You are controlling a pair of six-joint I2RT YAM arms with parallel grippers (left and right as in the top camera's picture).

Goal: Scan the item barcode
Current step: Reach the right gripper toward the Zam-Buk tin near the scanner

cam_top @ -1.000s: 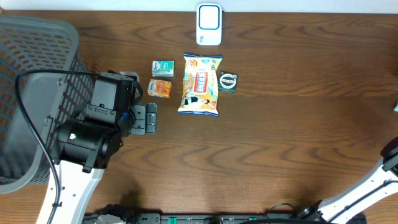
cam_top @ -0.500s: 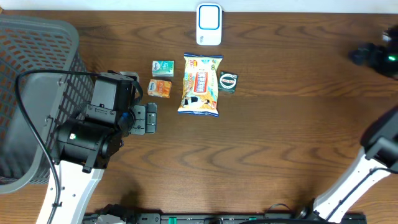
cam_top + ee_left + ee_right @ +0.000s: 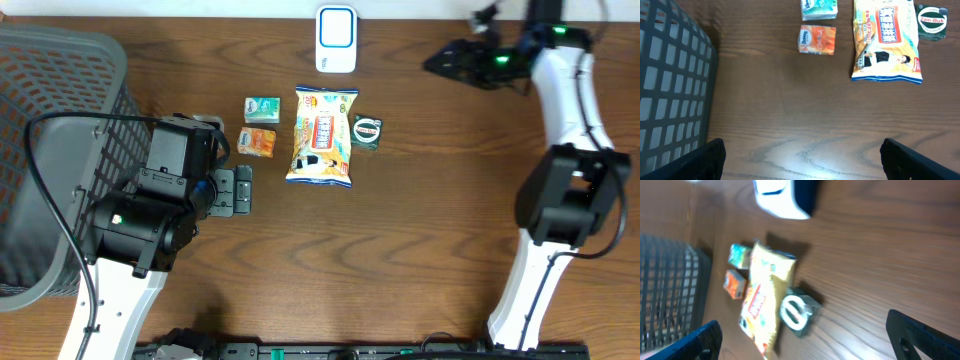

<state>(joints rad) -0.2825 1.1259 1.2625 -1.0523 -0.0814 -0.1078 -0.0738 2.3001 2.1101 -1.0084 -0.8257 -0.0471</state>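
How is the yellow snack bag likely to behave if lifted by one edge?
The snack bag looks like thin, puffy film, so it is probably light and would likely sag or crumple. Its glossy print suggests it may slip in a grip. Lying flat on the table, it seems unlikely to roll.

Dk brown wood-grain table (image 3: 430, 230), soft glare

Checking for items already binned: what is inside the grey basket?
Only grey mesh shows inside the basket; no item is visible. The left arm covers part of it, so that part is unseen.
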